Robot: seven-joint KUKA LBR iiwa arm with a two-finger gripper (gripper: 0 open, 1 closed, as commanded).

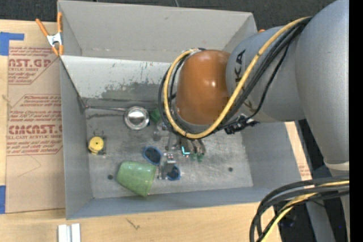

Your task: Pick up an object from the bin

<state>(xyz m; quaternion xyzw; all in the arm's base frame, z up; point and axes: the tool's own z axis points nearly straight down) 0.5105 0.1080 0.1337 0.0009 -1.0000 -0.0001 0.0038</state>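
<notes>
My gripper (169, 162) reaches down at the front middle of the bin, below the arm's orange cover. It is right over a small blue thing (151, 154) whose parts show on either side of it, one to its left and one at its lower right. A green plastic cup (136, 177) lies on its side just left of the gripper, close to the front wall. A shiny silver round thing (136, 117) sits farther back on the left, with a small green piece (156, 117) beside it.
A small yellow thing (96, 144) lies near the left wall. The arm and its orange cover hang over the bin's middle and right, hiding the floor beneath. Bare floor shows at the front right corner.
</notes>
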